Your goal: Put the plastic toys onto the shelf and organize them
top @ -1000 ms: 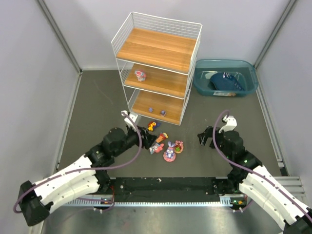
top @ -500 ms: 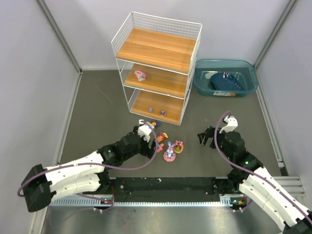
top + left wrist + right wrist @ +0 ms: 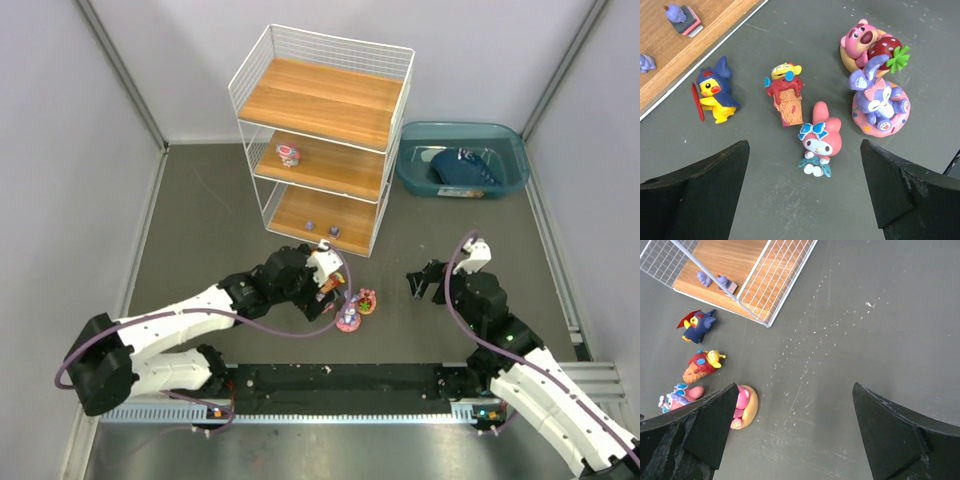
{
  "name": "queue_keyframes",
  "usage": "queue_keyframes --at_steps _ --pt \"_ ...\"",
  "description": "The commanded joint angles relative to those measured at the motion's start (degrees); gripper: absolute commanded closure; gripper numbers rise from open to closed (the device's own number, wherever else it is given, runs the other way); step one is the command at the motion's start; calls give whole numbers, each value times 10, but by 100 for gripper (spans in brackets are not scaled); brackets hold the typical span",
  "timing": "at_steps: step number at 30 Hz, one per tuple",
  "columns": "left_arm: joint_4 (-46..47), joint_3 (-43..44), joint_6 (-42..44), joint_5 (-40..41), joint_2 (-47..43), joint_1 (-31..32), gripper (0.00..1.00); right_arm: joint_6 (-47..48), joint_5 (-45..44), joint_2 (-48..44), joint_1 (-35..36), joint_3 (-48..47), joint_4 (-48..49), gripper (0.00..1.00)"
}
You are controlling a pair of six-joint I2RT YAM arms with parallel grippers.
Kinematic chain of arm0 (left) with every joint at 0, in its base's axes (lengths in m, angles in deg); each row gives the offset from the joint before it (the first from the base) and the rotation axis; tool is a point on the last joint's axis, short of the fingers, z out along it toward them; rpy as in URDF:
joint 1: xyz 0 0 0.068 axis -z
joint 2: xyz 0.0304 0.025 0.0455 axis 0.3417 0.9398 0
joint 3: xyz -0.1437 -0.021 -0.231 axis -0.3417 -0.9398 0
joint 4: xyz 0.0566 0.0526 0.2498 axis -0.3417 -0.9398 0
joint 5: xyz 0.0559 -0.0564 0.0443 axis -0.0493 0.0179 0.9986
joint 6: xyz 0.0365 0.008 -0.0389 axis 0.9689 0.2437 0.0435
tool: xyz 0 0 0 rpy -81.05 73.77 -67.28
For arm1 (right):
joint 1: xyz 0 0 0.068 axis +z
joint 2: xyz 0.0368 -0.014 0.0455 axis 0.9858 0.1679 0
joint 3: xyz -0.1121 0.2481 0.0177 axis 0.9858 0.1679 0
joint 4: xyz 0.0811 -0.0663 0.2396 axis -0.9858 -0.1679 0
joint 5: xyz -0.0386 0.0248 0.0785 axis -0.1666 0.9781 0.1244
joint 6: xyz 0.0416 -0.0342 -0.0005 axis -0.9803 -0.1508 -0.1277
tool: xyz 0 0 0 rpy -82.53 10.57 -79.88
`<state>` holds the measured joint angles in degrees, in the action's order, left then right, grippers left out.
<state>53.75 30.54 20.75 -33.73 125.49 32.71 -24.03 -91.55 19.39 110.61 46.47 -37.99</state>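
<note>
Hovering over the grey bench (image 3: 200, 230), the left claw (image 3: 803, 150) is spread wide and grips nothing. Beneath it are a pink-hooded bunny (image 3: 819, 140), an ice-cream cone figure (image 3: 787, 100), a yellow figure in a blue hood (image 3: 715, 92), a purple bunny (image 3: 879, 100) and a pink bear (image 3: 865, 37), all just in front of the shelf (image 3: 325, 100). One pink toy (image 3: 288, 154) sits on its middle tier. The right claw (image 3: 794, 390) is spread apart and empty.

Left gripper (image 3: 333, 288), jaws wide apart, far forward and low; right gripper (image 3: 422, 285) likewise open, further back.
</note>
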Motion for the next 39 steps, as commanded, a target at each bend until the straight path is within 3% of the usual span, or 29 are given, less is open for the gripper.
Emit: queue_keyframes --at_steps 1,6,10,13,32,39 --pt "-9 31 49 -97 11 -49 1 8 -9 -17 6 -7 9 1" --pt "-12 48 75 -187 37 -115 7 8 -12 -18 6 -1 7 1" --pt "-24 91 97 -234 97 -123 9 9 -15 -19 6 1 7 1" --pt "-87 131 106 -278 148 -122 11 8 -18 -18 6 2 7 1" --pt "-98 108 105 -192 195 -69 12 7 -19 -19 6 3 6 1" --pt "-108 122 107 -164 228 -61 18 6 -19 -19 6 4 6 1"
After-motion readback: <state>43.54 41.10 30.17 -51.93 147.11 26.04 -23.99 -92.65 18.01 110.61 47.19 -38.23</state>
